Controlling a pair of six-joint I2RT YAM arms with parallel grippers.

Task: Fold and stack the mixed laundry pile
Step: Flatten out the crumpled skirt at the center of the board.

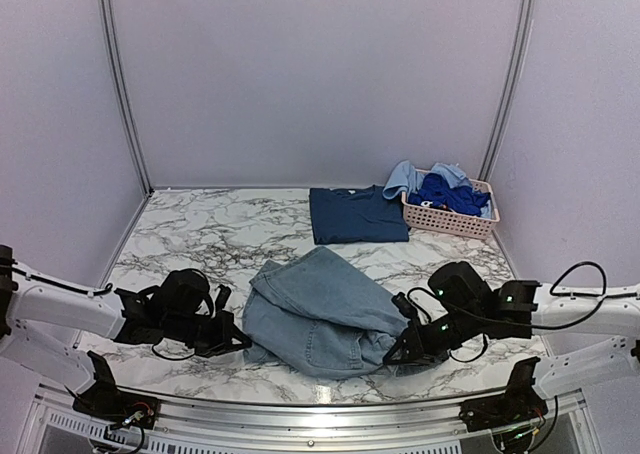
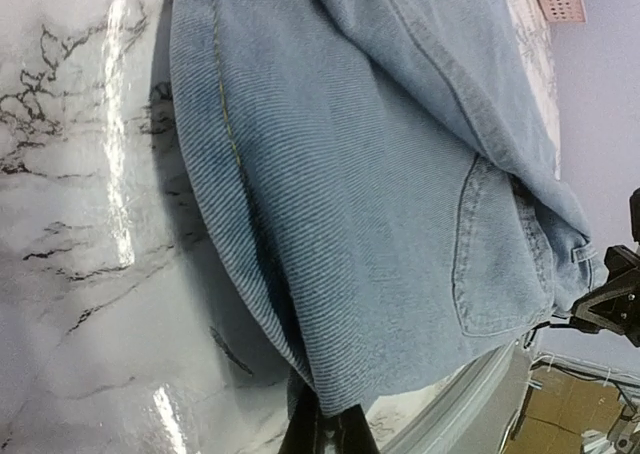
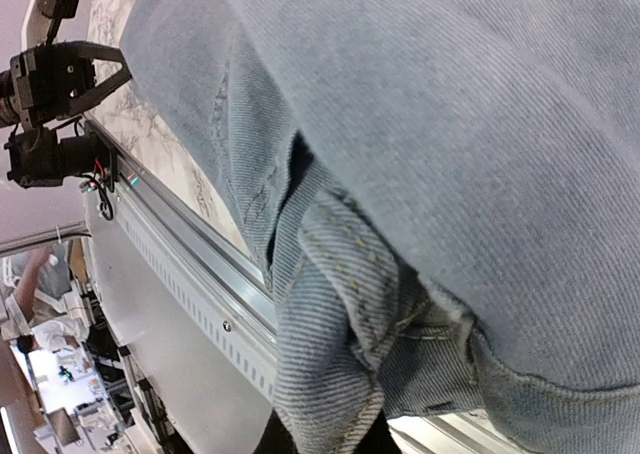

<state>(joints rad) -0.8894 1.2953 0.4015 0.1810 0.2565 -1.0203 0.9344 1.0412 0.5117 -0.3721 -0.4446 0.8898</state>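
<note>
We see the light-blue denim piece (image 1: 320,314) lying crumpled at the near middle of the marble tabletop (image 1: 200,236), between the two arms, with one back pocket facing up toward its near edge. Our left gripper (image 1: 243,343) sits low at the denim's near-left corner. In the left wrist view its jaws are pinched together on the folded edge of the cloth, which spreads away from the fingertips across the marble. Our right gripper (image 1: 393,355) is at the near-right corner of the same garment. The right wrist view shows it closed on a bunched, stitched band of denim, the fabric wrinkled up right at the fingers, with the metal rail (image 3: 190,274) of the tabletop's near edge just beside it. Each gripper thus holds one end of the denim piece's near side, and the two are well apart from each other. Farther back, the dark navy shirt (image 1: 358,215) lies flat as a neat rectangle on the marble, apart from the denim. Just beside its right edge, at the back-right corner, stands the pink perforated basket (image 1: 448,220). Bright-blue items (image 1: 448,192) are heaped inside it, and a light-blue cloth (image 1: 404,178) is draped over its left rim, reaching down by the shirt's far-right corner.
</note>
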